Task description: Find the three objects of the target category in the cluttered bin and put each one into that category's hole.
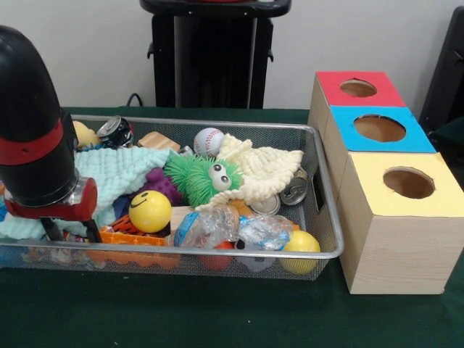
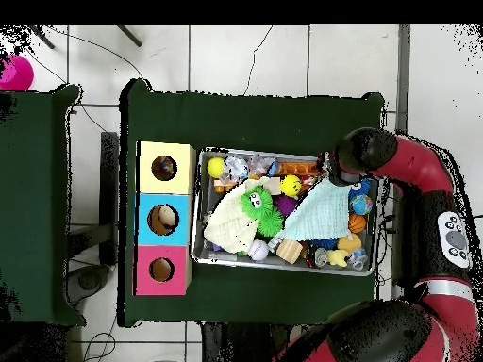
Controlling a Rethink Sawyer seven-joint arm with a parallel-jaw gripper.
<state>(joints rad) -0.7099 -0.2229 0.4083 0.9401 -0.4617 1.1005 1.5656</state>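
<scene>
Three balls, a likely target set (a guess), are sitting in the wire bin (image 1: pixel 319 156): smiley ball (image 1: pixel 150 211), baseball (image 1: pixel 209 141), yellow ball (image 1: pixel 301 243). At the frame's lower left, the gripper (image 1: pixel 70 230) is probing clutter; its fingers are spread.

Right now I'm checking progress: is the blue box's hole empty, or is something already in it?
Something is in it. Overhead, a pale object shows inside the blue box hole; what it is, cannot tell.
</scene>
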